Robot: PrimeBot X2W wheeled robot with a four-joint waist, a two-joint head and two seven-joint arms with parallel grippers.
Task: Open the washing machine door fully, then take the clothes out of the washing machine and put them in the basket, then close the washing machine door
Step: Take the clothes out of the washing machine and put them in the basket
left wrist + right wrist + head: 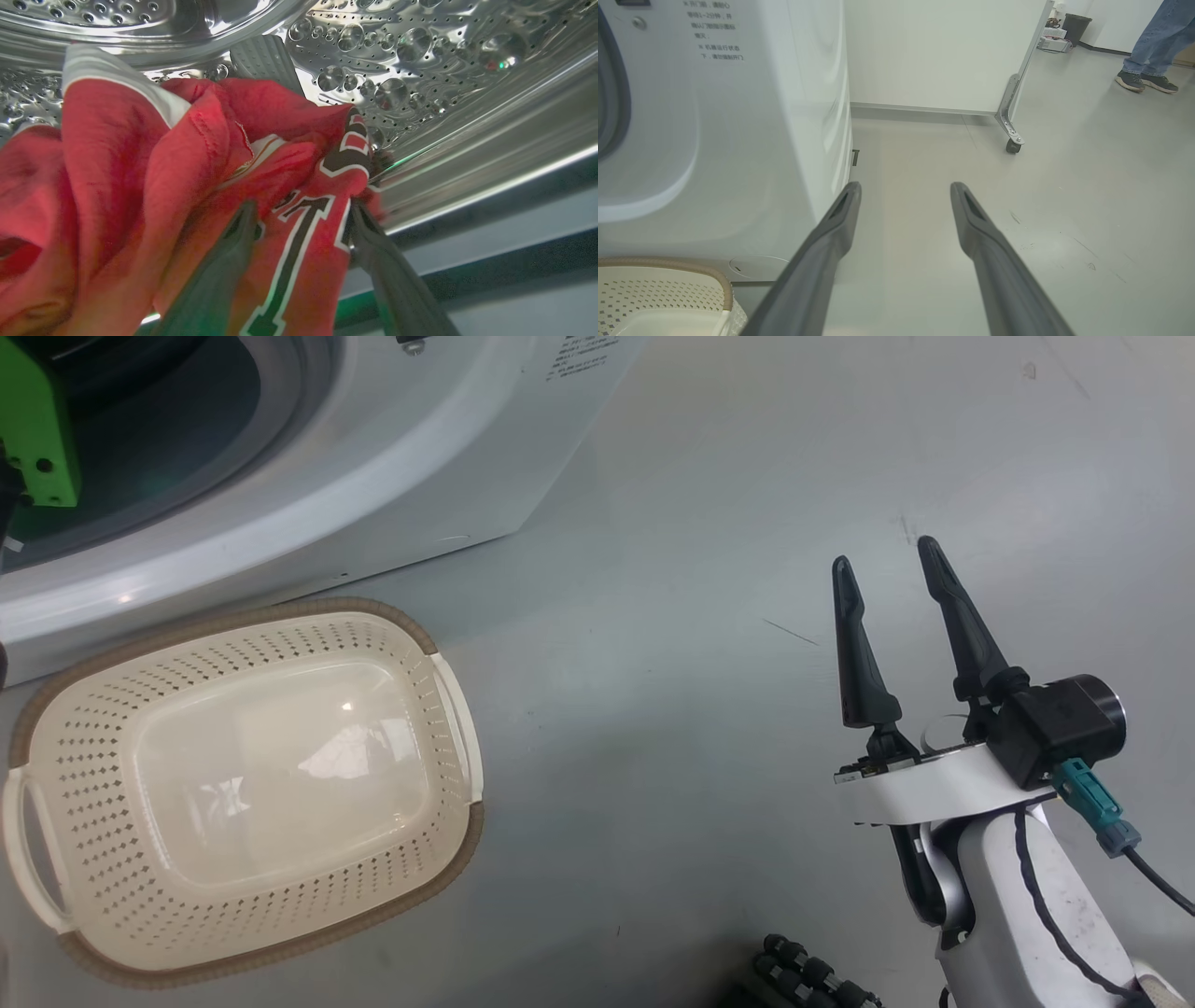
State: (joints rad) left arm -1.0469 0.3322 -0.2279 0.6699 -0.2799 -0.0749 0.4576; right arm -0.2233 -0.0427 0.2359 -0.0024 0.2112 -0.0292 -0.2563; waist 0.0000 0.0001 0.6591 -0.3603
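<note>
A: What is the left end effector (302,205) doing?
B: Its fingers stand wide apart inside the steel drum (420,56), with a fold of the clothes (140,163) between them. Whether they press the cloth, I cannot tell.
A: And the clothes themselves?
B: Crumpled red fabric with a white stripe near the top, and dark lettering edged in white right between the fingers. They lie in the washing machine (420,448), against the dimpled, perforated drum wall.
A: The right end effector (883,554)?
B: Spread wide, holding nothing, over the grey floor (700,616). It is well apart from the basket (308,609), cream with a brown woven rim, glossy bottom showing, just before the machine.
</note>
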